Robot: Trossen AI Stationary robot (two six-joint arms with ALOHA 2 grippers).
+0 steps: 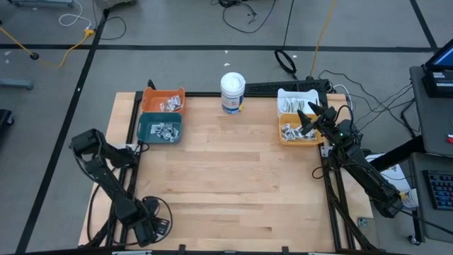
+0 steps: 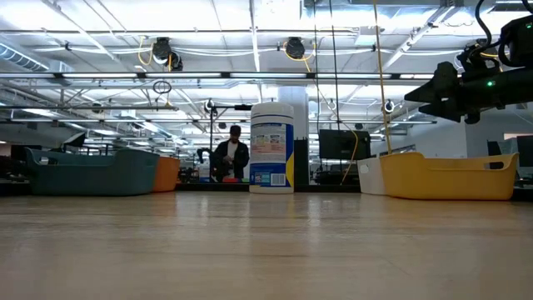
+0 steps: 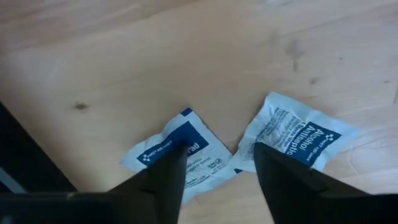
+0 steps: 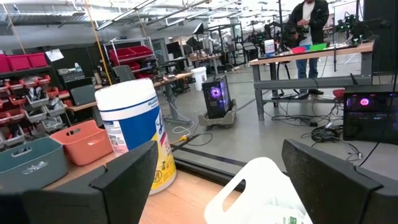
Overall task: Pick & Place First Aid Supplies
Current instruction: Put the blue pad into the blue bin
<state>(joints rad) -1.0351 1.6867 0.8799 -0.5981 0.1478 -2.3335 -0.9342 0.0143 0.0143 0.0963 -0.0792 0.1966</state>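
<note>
sachets (image 3: 180, 152) lie on the bare table (image 3: 186, 56) under your left gripper (image 3: 214, 165), its fingers parted astride them, nothing held. your right gripper (image 1: 309, 117) hovers wide above the yellow bin (image 1: 283, 139). bins already hold packets; these remain.

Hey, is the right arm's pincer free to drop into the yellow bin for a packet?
Probably yes: the right pincer hangs open above the yellow bin, nothing sits between them, and packets lie exposed inside.
</note>
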